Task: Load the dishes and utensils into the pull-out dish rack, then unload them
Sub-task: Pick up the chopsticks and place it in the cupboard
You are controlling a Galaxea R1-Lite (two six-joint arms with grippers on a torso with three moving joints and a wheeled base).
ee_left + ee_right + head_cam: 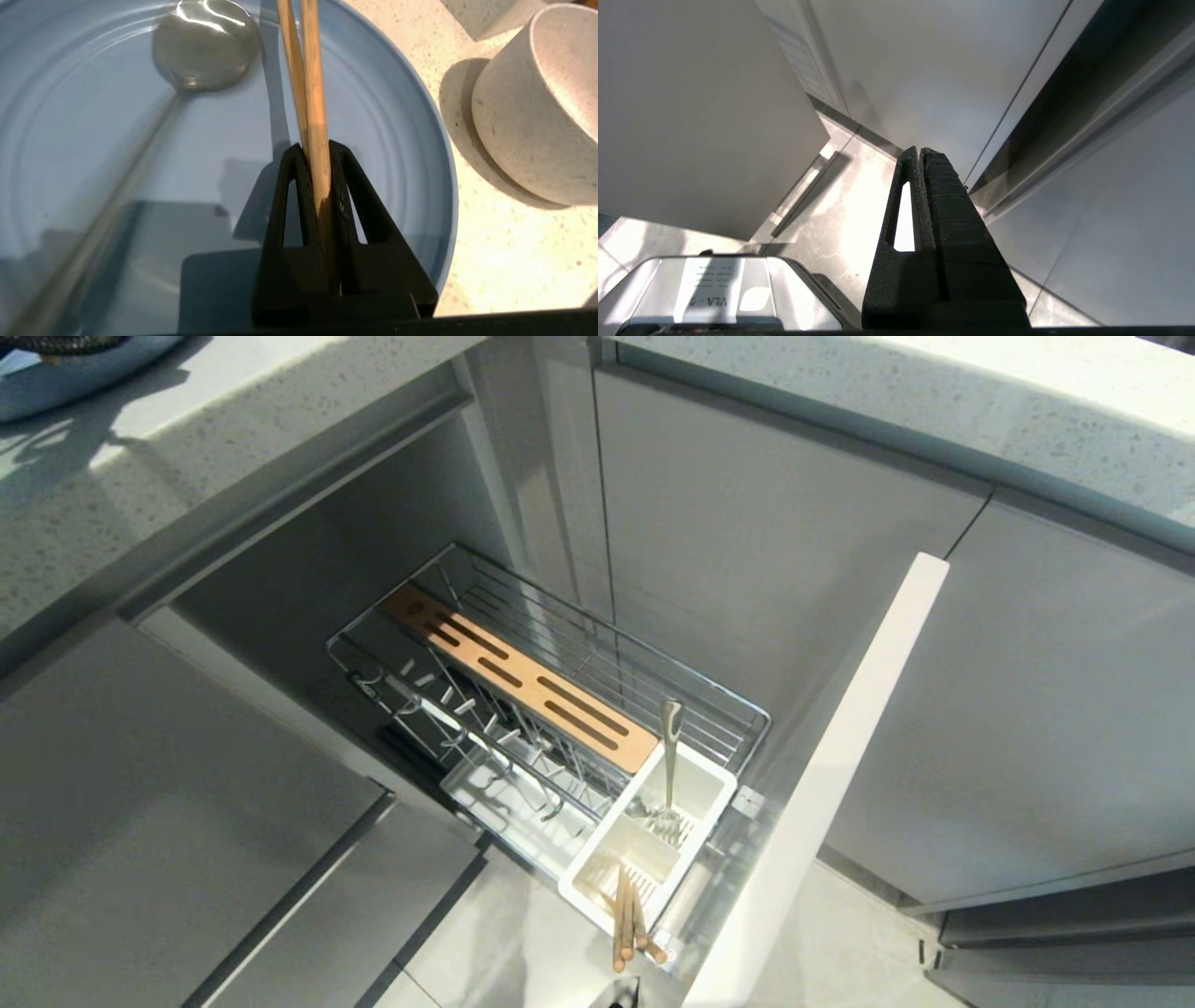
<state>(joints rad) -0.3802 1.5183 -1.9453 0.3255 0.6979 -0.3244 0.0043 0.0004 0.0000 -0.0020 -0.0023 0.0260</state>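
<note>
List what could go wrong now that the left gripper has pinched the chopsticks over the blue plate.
1. The left gripper grips the chopsticks near one end, and they are not parallel, so one could slip out during the lift.
2. The spoon lies close by on the same plate, and swinging tips might knock it.
3. The bowl stands just off the plate's rim, near any sideways exit.
</note>
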